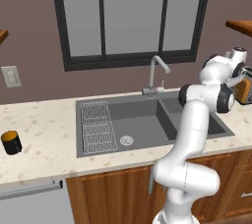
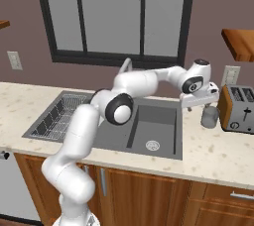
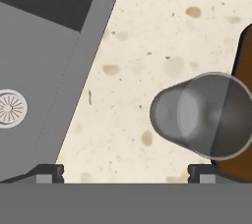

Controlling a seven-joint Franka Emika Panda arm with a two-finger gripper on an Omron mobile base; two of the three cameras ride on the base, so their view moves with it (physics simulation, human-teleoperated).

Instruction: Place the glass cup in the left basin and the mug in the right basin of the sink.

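Translucent glass cup [image 3: 204,115] sits off-centre beyond the spread-wide, empty tool [image 3: 125,173]; descending misaligned could tip it against the toaster [image 2: 238,107].

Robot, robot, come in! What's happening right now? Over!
Fingers open, above the counter. Glass cup upright beside the toaster, not gripped. Mug waits far left. Toaster crowds the cup.
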